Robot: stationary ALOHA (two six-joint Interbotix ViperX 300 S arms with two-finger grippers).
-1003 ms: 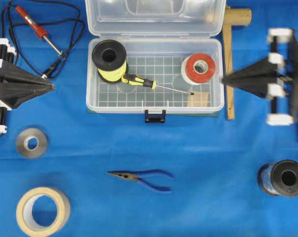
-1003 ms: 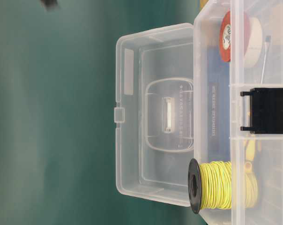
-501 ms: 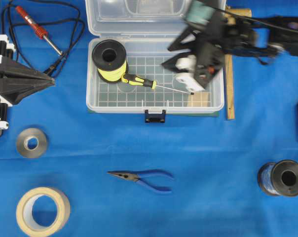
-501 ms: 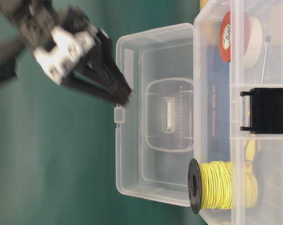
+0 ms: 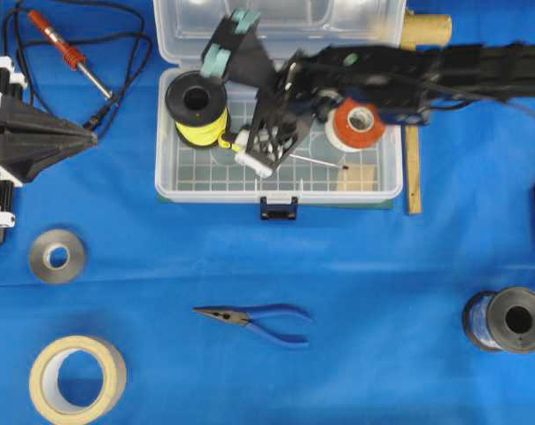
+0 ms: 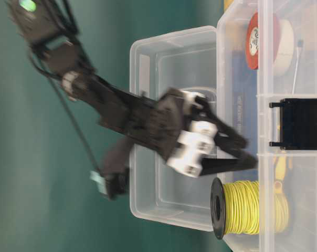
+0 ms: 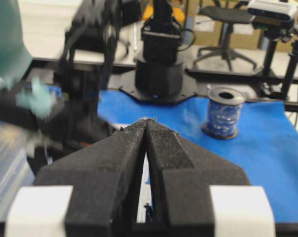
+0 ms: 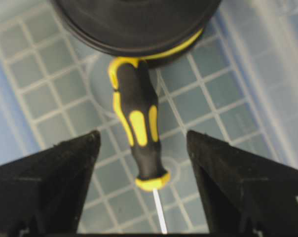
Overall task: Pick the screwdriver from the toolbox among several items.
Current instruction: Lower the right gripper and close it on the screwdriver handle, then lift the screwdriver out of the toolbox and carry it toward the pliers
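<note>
The screwdriver has a yellow-and-black handle and lies on the grid floor of the clear toolbox, its butt against the yellow wire spool. In the overhead view the right arm covers most of it; only the thin shaft and the yellow butt end show. My right gripper is open, with one finger on each side of the handle and not touching it. It also shows in the overhead view and the table-level view. My left gripper is shut and empty at the left table edge, as the left wrist view also shows.
A red tape roll sits in the box at the right. The open lid lies behind. Outside are a soldering iron, blue pliers, a grey roll, masking tape, a dark spool and a wooden stick.
My right arm has swung from the right edge across the toolbox and come down over the screwdriver handle with its fingers open. The left arm has not moved.
</note>
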